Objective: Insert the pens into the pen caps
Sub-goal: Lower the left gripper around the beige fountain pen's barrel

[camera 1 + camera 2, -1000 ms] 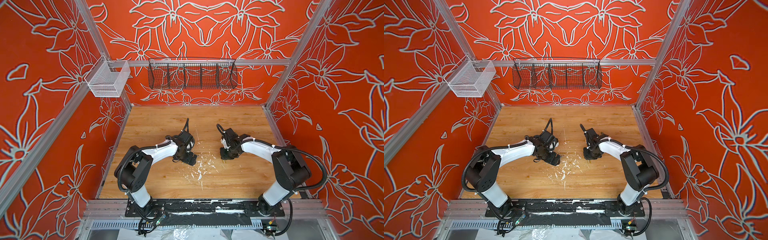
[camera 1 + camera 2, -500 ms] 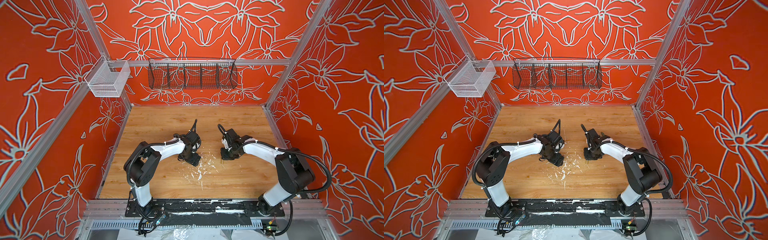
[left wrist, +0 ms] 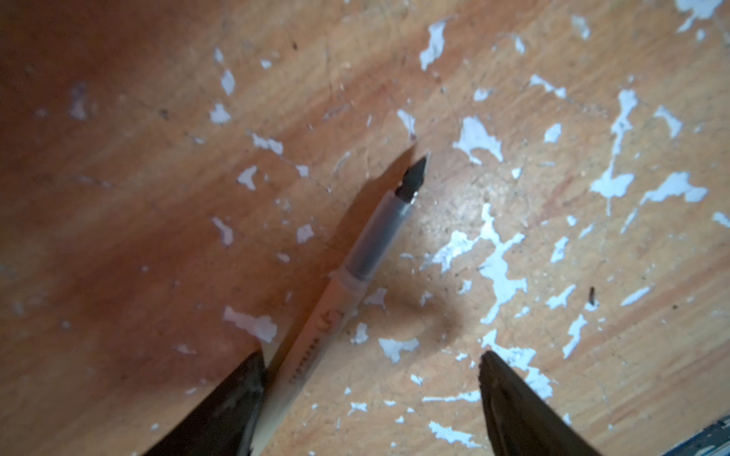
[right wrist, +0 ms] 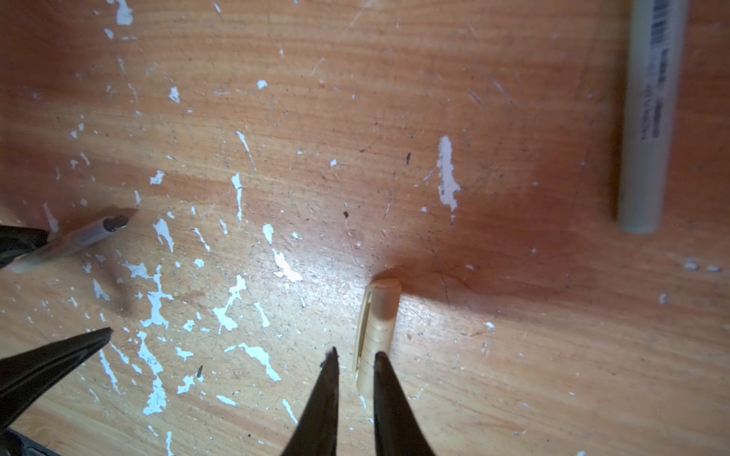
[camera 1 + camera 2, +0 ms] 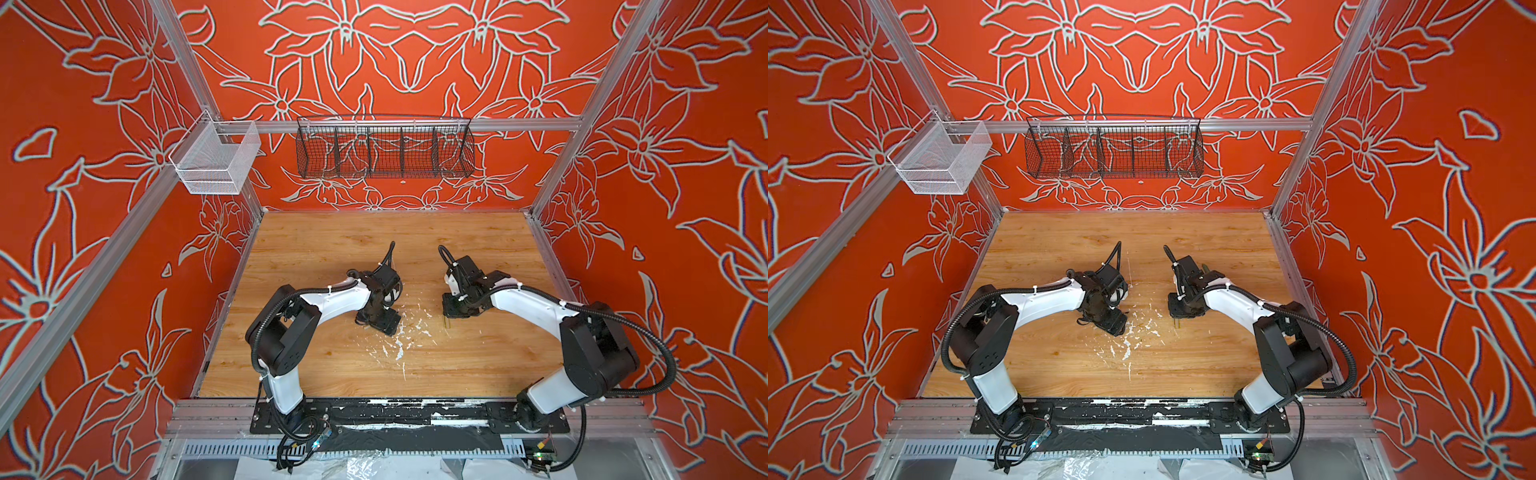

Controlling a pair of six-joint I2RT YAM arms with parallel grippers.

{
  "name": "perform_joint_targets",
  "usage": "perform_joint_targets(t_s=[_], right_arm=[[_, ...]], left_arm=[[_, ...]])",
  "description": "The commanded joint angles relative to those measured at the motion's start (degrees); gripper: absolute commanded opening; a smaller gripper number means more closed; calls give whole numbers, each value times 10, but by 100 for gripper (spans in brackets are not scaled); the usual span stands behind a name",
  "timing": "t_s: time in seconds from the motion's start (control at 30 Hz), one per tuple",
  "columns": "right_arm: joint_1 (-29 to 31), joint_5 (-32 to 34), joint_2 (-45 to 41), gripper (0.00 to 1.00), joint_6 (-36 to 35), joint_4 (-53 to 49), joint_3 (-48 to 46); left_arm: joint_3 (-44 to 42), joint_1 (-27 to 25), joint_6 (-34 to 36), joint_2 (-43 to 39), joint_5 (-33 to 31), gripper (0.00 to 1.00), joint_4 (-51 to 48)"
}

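A: Pens, qty?
B: 2 are counted in the right wrist view: nibbed pen [image 4: 79,239], pale pen [image 4: 648,118].
A: Caps?
B: 1 beige cap [image 4: 375,327] is seen; more can't be told.
A: Baskets?
B: 2 are counted in both top views: white basket [image 5: 214,160] at upper left, black basket [image 5: 384,149] at upper centre.
A: Arms?
B: 2 are counted: left arm [image 5: 332,297], right arm [image 5: 528,299].

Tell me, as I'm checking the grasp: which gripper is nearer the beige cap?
Right. The right gripper pinches the cap; the left gripper is apart from it, open around the beige pen.
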Motion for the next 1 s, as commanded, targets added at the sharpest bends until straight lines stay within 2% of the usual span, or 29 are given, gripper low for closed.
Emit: perform_joint_targets(t_s=[0.0, 0.13, 0.2, 0.3, 0.53, 0.67, 0.9, 0.97], right_arm=[[-3, -6, -1, 19, 1, 1, 7], [-3, -9, 8, 19, -4, -2, 17], [-2, -11, 9, 19, -4, -1, 18], [-2, -11, 7, 19, -4, 1, 18], [-3, -7, -7, 19, 3, 9, 2], [-3, 24, -5, 19, 1, -8, 2], [-2, 48, -2, 19, -2, -24, 2], [0, 65, 0, 24, -9, -38, 9]], left_arm=[[-25, -17, -15, -23, 32, 84, -7], [-32, -25, -26, -38, 16, 84, 4], [-21, -25, -38, -35, -22, 83, -11], [-10, -25, -45, -27, -53, 77, -23], [-33, -26, -49, -42, -51, 63, -7], [-32, -36, -45, -36, -44, 56, -5], [-34, -50, -52, -21, -67, 54, -12], [-29, -50, -51, -22, -81, 54, -17]])
